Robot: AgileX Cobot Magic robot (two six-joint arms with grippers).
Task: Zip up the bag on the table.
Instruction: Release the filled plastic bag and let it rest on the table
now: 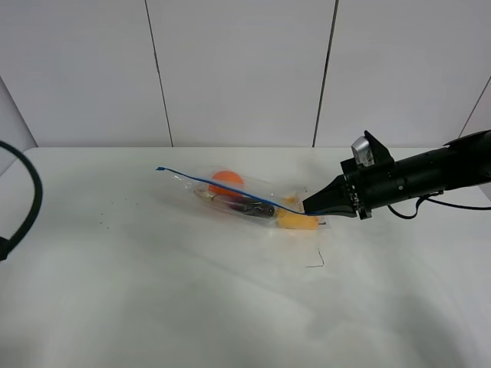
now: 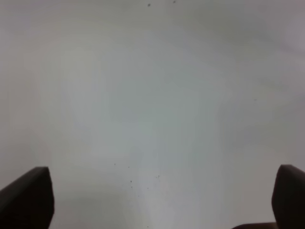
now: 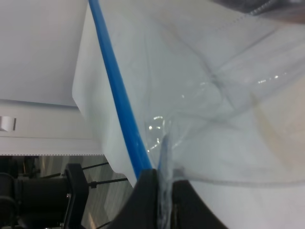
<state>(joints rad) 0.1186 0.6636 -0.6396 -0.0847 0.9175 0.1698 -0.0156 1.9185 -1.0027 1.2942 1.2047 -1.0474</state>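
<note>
The clear bag (image 1: 245,201) lies in the middle of the white table (image 1: 153,291). An orange, a dark purple and a yellow piece show through it. Its blue zipper strip (image 1: 207,184) runs from the raised far-left corner to the right end. My right gripper (image 1: 308,207) is shut on the bag's right end at the strip. In the right wrist view the right gripper (image 3: 162,179) pinches the clear plastic just beside the blue strip (image 3: 116,90). My left gripper (image 2: 163,183) is open over bare table, with nothing between its fingers (image 2: 33,195).
A black cable loop (image 1: 32,201) hangs at the left edge of the exterior view. A thin dark thread or mark (image 1: 317,261) lies on the table just in front of the bag. White wall panels (image 1: 238,69) stand behind the table.
</note>
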